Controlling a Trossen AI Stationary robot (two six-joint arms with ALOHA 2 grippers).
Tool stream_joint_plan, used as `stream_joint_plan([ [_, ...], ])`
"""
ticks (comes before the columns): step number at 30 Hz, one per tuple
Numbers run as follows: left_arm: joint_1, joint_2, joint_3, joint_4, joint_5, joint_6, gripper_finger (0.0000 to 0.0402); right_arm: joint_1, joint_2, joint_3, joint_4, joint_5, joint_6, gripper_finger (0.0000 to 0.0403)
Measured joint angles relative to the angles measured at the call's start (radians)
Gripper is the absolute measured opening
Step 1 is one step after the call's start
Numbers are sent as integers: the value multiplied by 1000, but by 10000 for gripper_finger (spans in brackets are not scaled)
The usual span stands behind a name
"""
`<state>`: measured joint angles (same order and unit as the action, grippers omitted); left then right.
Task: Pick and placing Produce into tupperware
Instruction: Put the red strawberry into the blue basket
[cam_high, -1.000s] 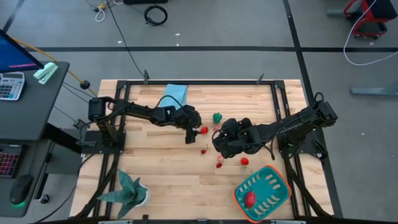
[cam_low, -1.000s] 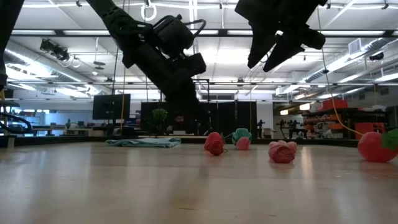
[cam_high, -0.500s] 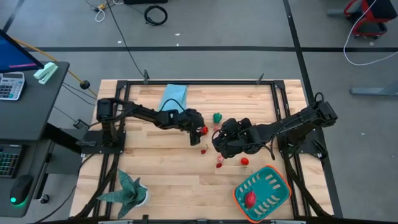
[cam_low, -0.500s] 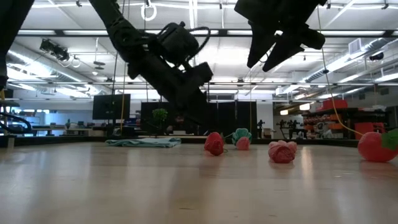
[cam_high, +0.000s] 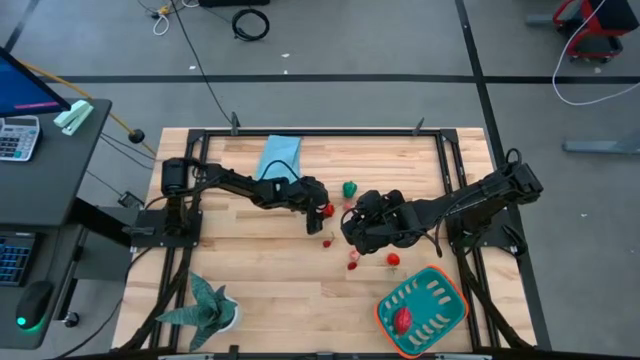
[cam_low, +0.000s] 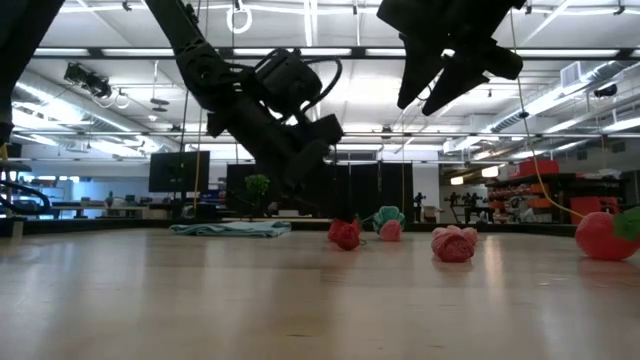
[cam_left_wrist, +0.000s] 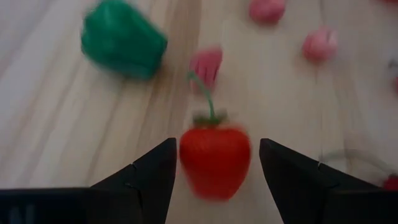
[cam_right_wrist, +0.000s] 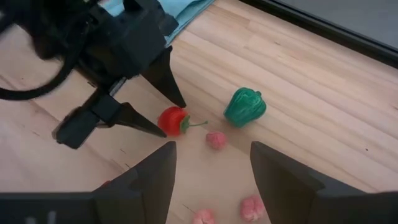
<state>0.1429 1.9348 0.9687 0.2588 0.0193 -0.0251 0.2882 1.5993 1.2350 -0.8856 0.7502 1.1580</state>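
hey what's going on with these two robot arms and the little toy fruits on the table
The left hand is down at the wooden table, open around a red toy tomato with a green stem, not yet closed on it. The right hand hovers open nearby, holding nothing. A green toy pepper and several pink pieces lie loose. The teal tupperware holds one red piece.

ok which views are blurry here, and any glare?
Left wrist view: motion-blurred throughout, the red fruit between the open left tool smeared, the green pepper soft. Right wrist view: crisp. Low view: bright ceiling lights leave both arms as silhouettes. High view: even light, no glare.
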Motion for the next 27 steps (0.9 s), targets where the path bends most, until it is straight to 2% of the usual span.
stream_joint_plan([
  [8,1,56,0,40,-4,-16,237,0,0,0,0,0,-9,214],
  [17,-1,55,1,87,-8,-30,198,0,-40,0,-8,19,-8,214],
  [20,-6,55,0,96,-8,-59,196,3,-57,0,-5,37,-8,214],
  [24,-29,55,0,164,-8,-92,211,3,-74,0,-7,113,-11,214],
  [27,-67,55,0,245,9,-102,206,3,-92,0,-7,207,-10,214],
])
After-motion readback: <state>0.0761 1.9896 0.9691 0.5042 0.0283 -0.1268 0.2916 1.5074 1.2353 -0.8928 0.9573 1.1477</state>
